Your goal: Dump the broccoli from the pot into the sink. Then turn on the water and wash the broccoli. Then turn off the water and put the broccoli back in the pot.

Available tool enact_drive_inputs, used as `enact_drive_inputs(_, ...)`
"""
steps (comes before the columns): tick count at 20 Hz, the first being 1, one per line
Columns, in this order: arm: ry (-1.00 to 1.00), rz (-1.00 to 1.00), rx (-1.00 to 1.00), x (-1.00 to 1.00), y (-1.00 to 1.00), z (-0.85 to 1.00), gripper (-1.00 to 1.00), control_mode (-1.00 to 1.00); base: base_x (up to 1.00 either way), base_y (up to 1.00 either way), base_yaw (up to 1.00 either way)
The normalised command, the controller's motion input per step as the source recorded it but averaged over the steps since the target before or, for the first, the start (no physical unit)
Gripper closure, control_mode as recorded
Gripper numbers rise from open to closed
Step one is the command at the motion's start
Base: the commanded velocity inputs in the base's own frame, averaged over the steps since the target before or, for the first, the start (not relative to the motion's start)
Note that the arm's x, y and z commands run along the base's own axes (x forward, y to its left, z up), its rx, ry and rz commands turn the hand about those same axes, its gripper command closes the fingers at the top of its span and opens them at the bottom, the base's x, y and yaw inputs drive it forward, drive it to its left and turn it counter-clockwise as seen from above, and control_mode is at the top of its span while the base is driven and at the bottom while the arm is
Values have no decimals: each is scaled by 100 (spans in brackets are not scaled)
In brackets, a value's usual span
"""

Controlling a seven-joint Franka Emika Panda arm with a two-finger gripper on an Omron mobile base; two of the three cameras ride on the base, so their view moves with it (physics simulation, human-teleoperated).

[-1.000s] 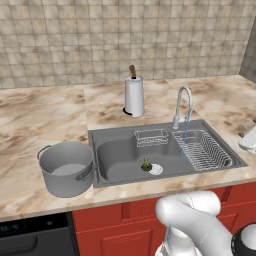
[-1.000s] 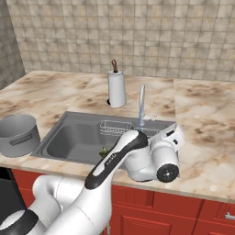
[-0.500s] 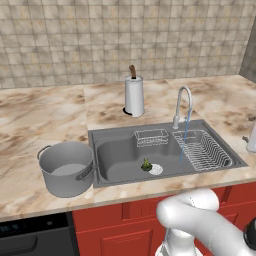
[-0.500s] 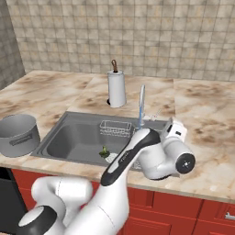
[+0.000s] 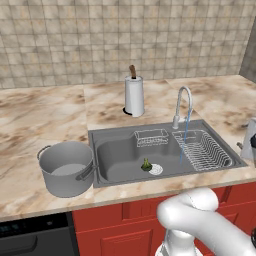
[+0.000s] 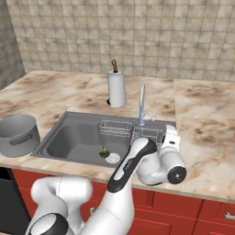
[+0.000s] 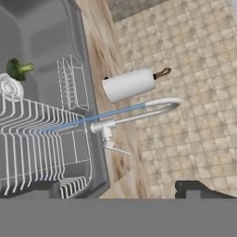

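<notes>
Left base view: the broccoli (image 5: 146, 164) lies in the sink (image 5: 120, 159) beside the drain, water (image 5: 184, 137) streaming onto the wire rack (image 5: 202, 150); the pot (image 5: 66, 167) stands on the counter (image 5: 45, 115).

Right base view: the gripper (image 6: 170, 136) hovers at the sink's right edge.

Hand view: the gripper's (image 7: 121, 190) fingers are spread wide and empty, faucet (image 7: 139, 113) just ahead, broccoli (image 7: 18, 69) off to the left.

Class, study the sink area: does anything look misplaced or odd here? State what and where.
One oddity: the water falls from the faucet onto the wire rack at the sink's right side, while the broccoli sits apart by the drain, unrinsed. The pot stands upright beside the sink.
</notes>
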Motion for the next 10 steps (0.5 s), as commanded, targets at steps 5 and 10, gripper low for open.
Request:
enact_drive_inputs(5, 9, 0, 0, 36, -2, -5, -100, -100, 0, 0, 0)
enact_drive_inputs(10, 31, 1, -1, 50, -4, 1, -100, -100, 0, 0, 0)
